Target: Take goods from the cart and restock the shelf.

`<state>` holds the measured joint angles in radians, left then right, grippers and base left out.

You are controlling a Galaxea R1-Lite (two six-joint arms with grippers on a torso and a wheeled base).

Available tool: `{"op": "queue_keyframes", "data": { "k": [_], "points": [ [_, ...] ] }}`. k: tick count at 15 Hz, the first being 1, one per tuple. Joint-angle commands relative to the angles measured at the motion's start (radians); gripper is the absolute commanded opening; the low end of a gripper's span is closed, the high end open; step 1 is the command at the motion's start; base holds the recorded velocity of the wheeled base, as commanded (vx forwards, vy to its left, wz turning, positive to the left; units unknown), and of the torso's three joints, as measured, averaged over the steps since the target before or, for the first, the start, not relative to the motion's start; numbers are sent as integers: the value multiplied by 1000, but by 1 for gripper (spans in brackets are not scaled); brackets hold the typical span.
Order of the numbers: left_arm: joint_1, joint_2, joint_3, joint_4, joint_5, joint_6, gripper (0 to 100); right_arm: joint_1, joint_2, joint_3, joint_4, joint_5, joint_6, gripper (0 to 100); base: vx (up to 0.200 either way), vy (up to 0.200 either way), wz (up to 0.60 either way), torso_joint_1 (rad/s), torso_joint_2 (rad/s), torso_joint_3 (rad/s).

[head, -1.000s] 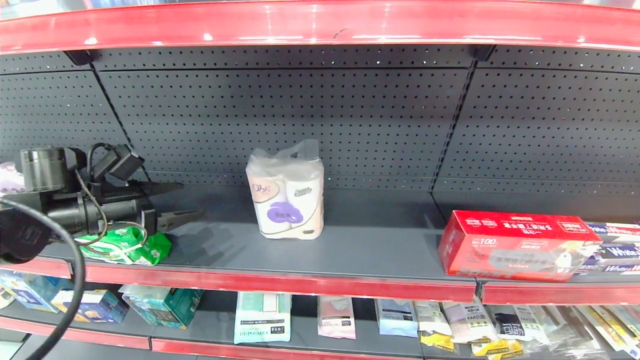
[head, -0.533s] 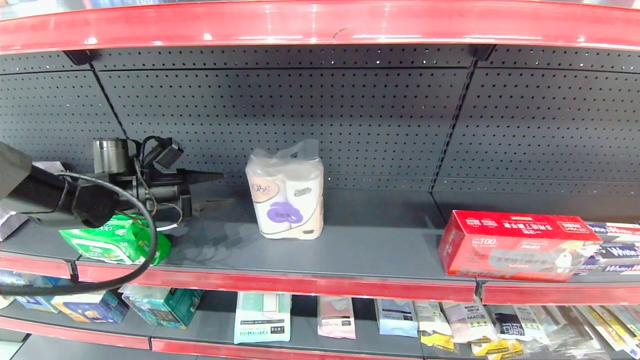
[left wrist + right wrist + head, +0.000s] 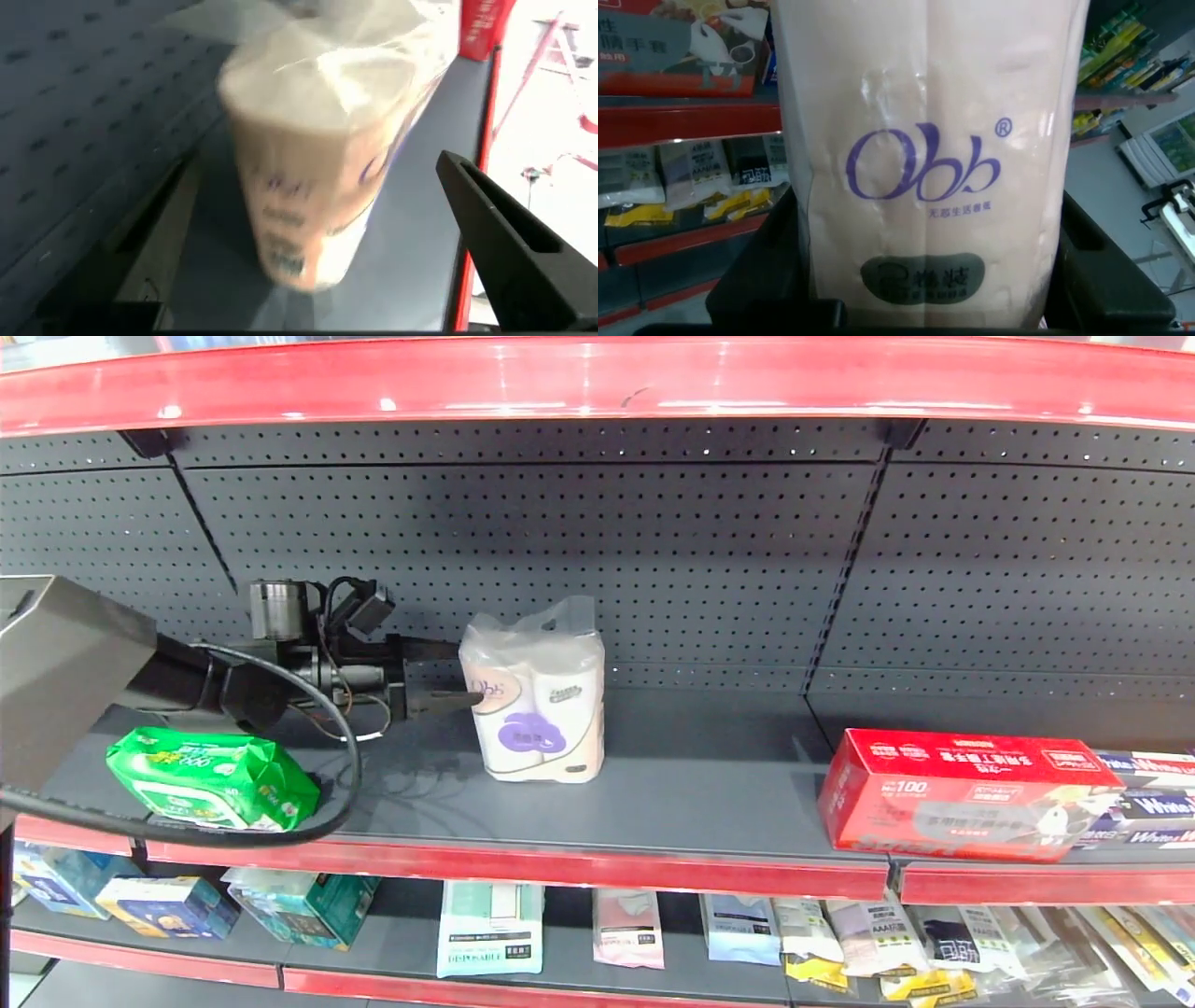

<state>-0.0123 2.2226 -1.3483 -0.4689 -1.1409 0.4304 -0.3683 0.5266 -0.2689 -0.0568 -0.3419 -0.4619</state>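
The left hand (image 3: 464, 672) was held level just above the dark grey metal shelf (image 3: 709, 775). Its two black fingers were spread apart, one on either side of the near edge of a pack of white toilet rolls in clear plastic wrap (image 3: 534, 695). This pack stood upright on the shelf, close to the perforated back panel (image 3: 560, 541). The front fingertip touched or almost touched the wrap, and nothing was gripped. The pack seemed to be straddled for a grasp.

The right hand (image 3: 926, 201) appeared clamped on a second wrapped pack of toilet rolls (image 3: 924, 112), held out in front of the shelving, probably awaiting its place.

A green soft packet of wipes (image 3: 210, 779) lay under the left arm near the shelf's front edge, likeliest to be brushed by it. A long red carton (image 3: 962, 793) lay well apart on the right.
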Motion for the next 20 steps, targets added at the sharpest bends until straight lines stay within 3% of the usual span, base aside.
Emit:
{"op": "queue_keyframes", "data": {
  "k": [1, 4, 13, 20],
  "points": [
    [-14, 28, -23, 0, -13, -2, 100, 0, 1, 5, 0, 0, -3, 0, 0, 0, 0, 0, 0, 0],
    [-28, 52, -57, -2, -25, -27, 100, 0, -4, 13, -1, 0, -9, 0, 0, 0, 0, 0, 0, 0],
    [-94, 157, -169, -4, -27, -29, 100, 0, 0, 16, 0, -6, -18, 0, 0, 0, 0, 0, 0, 0],
    [-107, 161, -181, -2, -27, -62, 100, 0, 6, 25, -1, -5, -18, 0, 0, 0, 0, 0, 0, 0]
  ]
}}
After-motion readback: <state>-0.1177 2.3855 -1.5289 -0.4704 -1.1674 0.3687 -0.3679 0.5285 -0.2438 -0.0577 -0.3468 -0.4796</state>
